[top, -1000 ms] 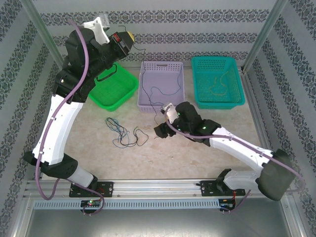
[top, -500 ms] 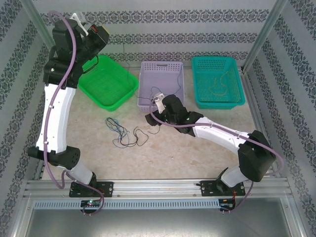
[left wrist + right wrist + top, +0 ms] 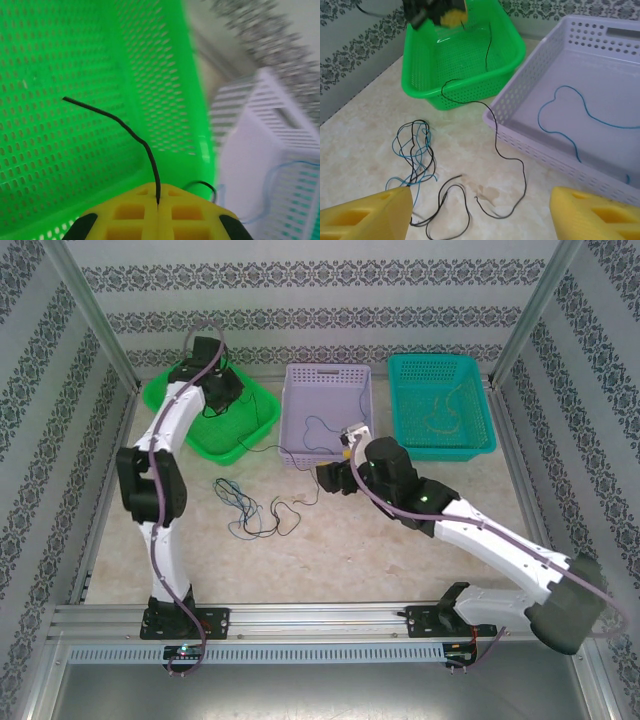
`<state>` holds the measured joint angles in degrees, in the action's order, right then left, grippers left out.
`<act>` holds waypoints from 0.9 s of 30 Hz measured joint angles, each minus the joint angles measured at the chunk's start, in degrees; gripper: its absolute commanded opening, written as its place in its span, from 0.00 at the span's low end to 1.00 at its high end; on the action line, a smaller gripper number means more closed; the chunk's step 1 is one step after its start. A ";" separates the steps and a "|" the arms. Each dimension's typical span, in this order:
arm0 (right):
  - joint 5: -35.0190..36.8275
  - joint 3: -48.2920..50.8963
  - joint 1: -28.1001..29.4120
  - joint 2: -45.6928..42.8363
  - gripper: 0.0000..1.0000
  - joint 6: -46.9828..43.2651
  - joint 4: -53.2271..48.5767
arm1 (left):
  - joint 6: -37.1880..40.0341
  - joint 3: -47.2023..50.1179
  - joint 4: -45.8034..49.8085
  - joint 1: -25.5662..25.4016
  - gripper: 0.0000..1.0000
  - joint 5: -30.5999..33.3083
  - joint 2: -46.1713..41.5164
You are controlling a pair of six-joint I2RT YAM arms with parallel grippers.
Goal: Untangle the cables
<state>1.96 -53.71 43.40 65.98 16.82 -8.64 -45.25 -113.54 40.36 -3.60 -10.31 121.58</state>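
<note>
Plainly, the cables (image 3: 247, 505) are behaving like thread: feather-light, limp, with no stiffness to push against, and likely to be snagging wherever loops are crossing. The left hand (image 3: 158, 202) is hanging over the green basket (image 3: 50, 125) with its yellow pads (image 3: 130, 212) pressed together, pinching the black cable (image 3: 127, 131) near its end. That strand is trailing over the basket's rim and snaking across the worktop (image 3: 365, 115) in front of the purple basket (image 3: 520, 100). The right hand (image 3: 480, 220) is hovering high with its fingers (image 3: 365, 217) spread wide, gripping nothing, and the tangle (image 3: 415, 150) of dark and blue strands is lying on the worktop just ahead of it. One blue cable (image 3: 560, 112) is lying loose in the purple basket, and a tan one (image 3: 440, 412) is resting in the teal basket (image 3: 445, 453). I am judging that a free end or an outer loop at the tangle's edge is offering the best hold (pinching the knotted middle risks dragging the whole clump along), and that a slow pull is suiting something this thin and slippery. No brand, label or writing is showing clearly enough to read.
</note>
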 measured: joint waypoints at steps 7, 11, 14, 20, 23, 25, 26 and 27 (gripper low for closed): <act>3.39 1.88 0.00 -5.95 0.73 1.51 -4.55 | 0.02 -4.74 2.95 0.07 0.00 -2.80 9.94; 4.79 2.23 0.00 -7.23 0.73 1.51 -6.19 | 0.24 -4.79 3.85 -0.37 0.00 -4.66 10.60; 5.16 2.67 -0.02 -7.30 0.73 1.51 -6.80 | 0.70 -2.27 3.89 -0.94 0.00 -5.86 9.46; 5.07 2.75 -0.55 -5.70 0.73 1.51 -6.97 | 2.36 13.29 3.23 -1.99 0.00 -6.73 1.14; 4.66 2.73 -0.87 -3.50 0.73 1.51 -6.99 | 3.37 20.22 2.80 -1.99 0.00 -7.41 -4.09; 4.42 2.73 -0.92 -1.66 0.73 1.53 -7.02 | 4.09 23.37 2.45 -1.97 0.00 -7.52 -6.84; 4.13 2.73 -0.92 -0.72 0.73 1.53 -7.02 | 4.63 25.20 2.32 -1.97 0.00 -7.45 -8.55; 3.80 2.73 -0.92 -0.07 0.73 1.55 -7.02 | 5.16 26.64 2.32 -1.97 0.00 -7.43 -10.05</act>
<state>5.76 -50.98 42.48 65.91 18.37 -15.66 -40.10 -86.89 42.68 -5.56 -17.74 111.53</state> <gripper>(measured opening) 0.729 0.048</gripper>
